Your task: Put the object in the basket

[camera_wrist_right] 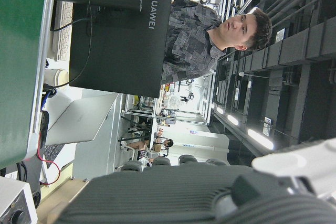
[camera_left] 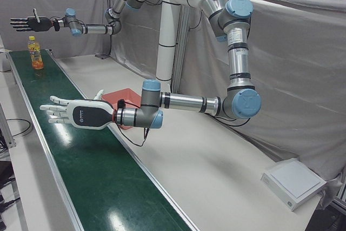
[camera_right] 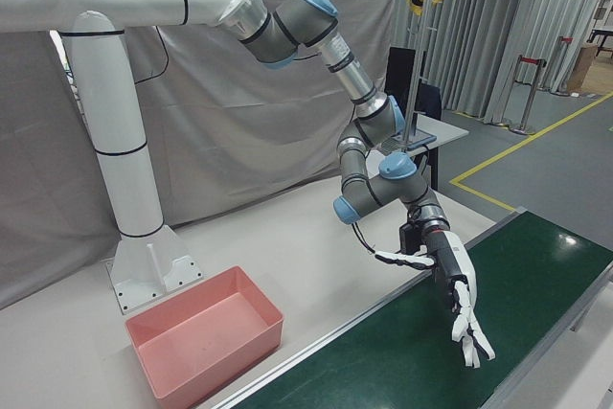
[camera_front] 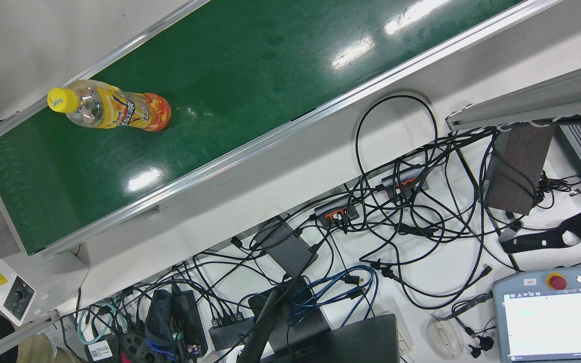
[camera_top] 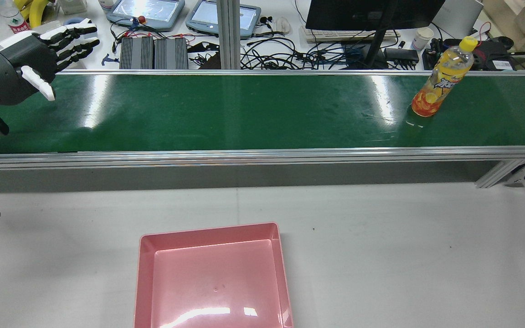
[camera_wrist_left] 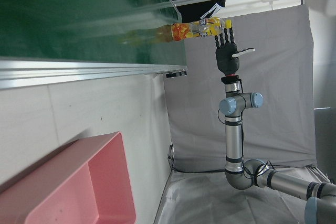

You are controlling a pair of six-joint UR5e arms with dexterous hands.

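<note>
Rear high, front overhead; both share conveyor belt (camera_top: 244, 114); hand views sideways.

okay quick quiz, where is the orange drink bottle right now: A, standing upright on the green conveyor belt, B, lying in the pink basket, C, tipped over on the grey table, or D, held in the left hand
A: the bottle stands upright on the green belt, cap up, while the pink basket is empty and the left hand is open, far from it.

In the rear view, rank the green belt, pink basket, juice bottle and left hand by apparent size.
1. green belt
2. pink basket
3. left hand, though it sits nearer the camera, so unsure
4. juice bottle
</note>
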